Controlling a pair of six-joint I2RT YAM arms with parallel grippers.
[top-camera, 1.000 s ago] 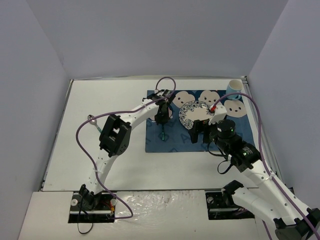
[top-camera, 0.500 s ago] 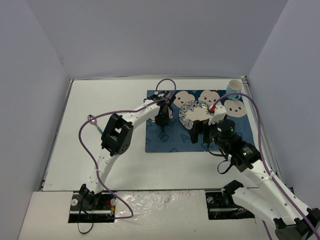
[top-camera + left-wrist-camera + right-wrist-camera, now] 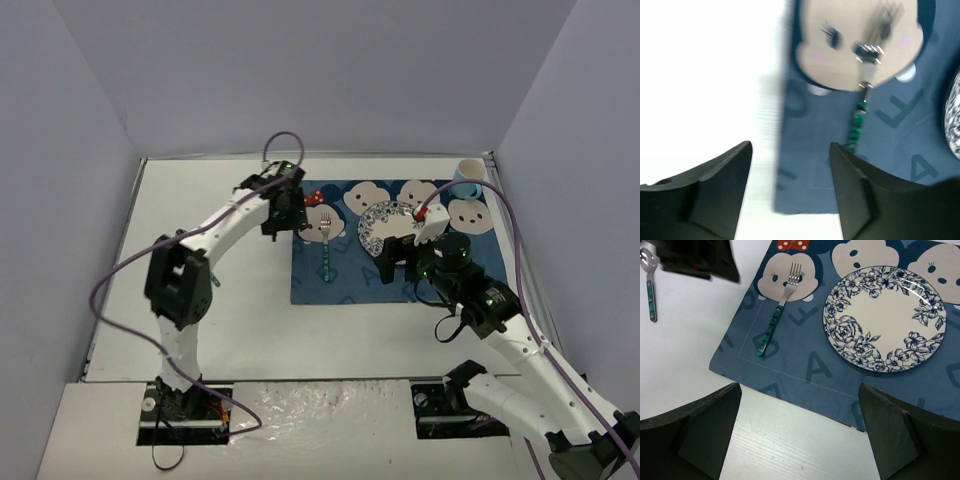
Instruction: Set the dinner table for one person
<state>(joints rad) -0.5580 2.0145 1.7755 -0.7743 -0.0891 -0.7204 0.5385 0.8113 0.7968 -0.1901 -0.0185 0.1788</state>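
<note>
Right wrist view: fork [image 3: 777, 315] lies on the mat [image 3: 805, 370] beside the plate [image 3: 882, 317], your left end effector [image 3: 790, 147] and right end effector [image 3: 799, 390] hang open and empty over the tabletop [image 3: 790, 450], so reaching low for the spoon [image 3: 649, 287] could snag the mat.

Plain pale grey walls [image 3: 300, 70] stand on three sides of a white table [image 3: 245, 325], under soft, even light.

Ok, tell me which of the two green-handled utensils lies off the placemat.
The spoon: it lies on the bare white table, left of the placemat; the fork lies on the placemat beside the plate.
</note>
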